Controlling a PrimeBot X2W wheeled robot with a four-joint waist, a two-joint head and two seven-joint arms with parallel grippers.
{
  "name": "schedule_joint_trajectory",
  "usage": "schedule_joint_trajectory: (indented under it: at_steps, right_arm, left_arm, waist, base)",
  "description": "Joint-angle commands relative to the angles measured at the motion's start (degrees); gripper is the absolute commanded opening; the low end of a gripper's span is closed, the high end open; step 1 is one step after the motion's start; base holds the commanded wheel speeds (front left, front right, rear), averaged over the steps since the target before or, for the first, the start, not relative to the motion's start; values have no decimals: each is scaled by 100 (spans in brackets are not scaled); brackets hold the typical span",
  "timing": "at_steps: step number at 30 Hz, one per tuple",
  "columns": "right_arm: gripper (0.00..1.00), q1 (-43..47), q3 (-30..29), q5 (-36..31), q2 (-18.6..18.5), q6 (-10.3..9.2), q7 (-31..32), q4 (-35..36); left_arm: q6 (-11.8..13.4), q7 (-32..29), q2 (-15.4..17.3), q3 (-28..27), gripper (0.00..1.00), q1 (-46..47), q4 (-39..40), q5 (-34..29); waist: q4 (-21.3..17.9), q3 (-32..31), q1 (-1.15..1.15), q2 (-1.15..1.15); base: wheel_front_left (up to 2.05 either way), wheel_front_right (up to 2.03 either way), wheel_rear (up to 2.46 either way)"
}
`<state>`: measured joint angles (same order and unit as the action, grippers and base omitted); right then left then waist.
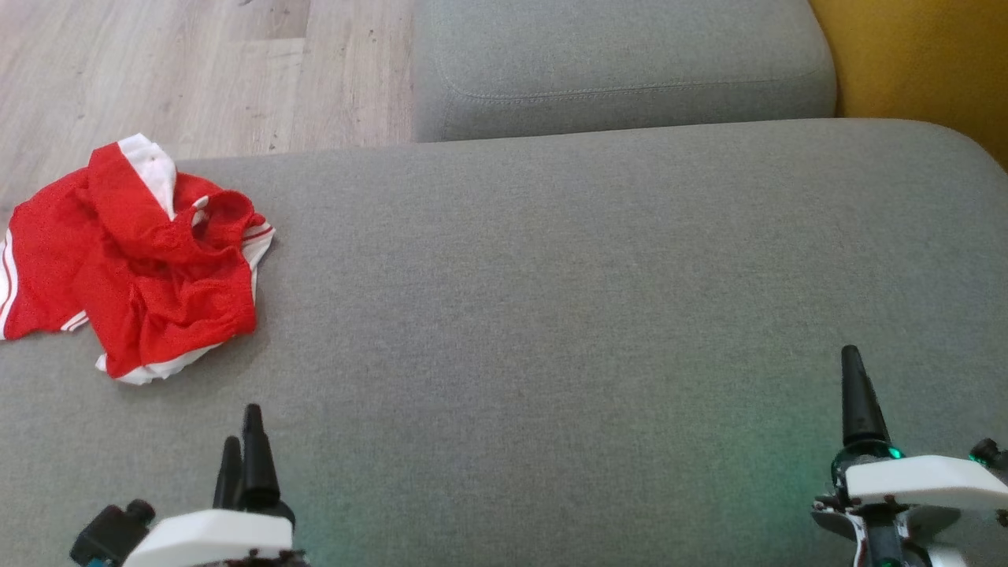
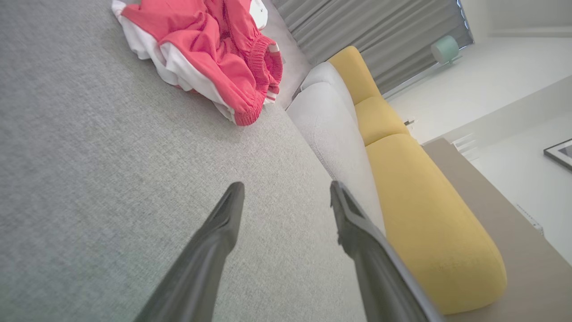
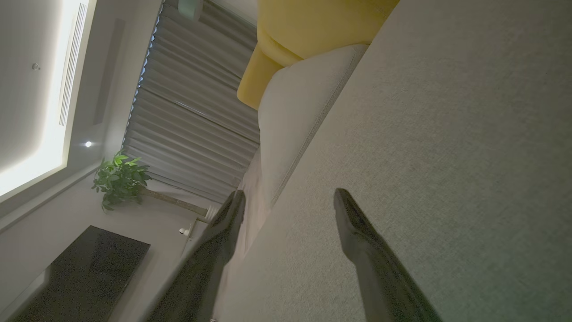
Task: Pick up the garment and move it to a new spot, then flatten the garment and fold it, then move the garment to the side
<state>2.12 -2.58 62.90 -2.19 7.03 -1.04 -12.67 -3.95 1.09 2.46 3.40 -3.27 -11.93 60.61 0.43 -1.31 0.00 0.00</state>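
Observation:
The garment (image 1: 142, 256) is a crumpled red piece with white trim, lying at the left end of the grey cushion (image 1: 551, 299); the left wrist view shows the garment (image 2: 210, 49) ahead at the top. My left gripper (image 1: 242, 441) hovers low at the bottom left, a short way from the garment, open (image 2: 286, 192) with nothing between its fingers. At the bottom right my right gripper (image 1: 854, 386) hangs over bare cushion, far from the garment, and in its wrist view the gripper (image 3: 288, 197) stands open and empty.
A second grey cushion (image 1: 622, 63) lies beyond the first, with a yellow one (image 1: 921, 59) at the far right. Wooden floor (image 1: 197, 71) shows at the upper left past the cushion's edge. A dark TV screen, a plant (image 3: 118, 181) and curtains (image 3: 187, 94) stand further off.

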Motion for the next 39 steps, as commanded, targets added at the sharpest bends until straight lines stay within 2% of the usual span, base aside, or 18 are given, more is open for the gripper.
schedule_joint_trajectory:
  at_steps: [1,39]
  right_arm:
    - [100,-70,77,-199,-33,18,-85,255]
    - [100,77,711,-3153,-50,31,-709,236]
  left_arm:
    - [44,70,28,-39,100,136,233,-195]
    - [340,699,99,376,100,-179,213,-2874]
  waist:
    - [0,-5,0,0]
    - [65,-116,0,0]
  base:
    - [0,0,0]
    - [0,0,0]
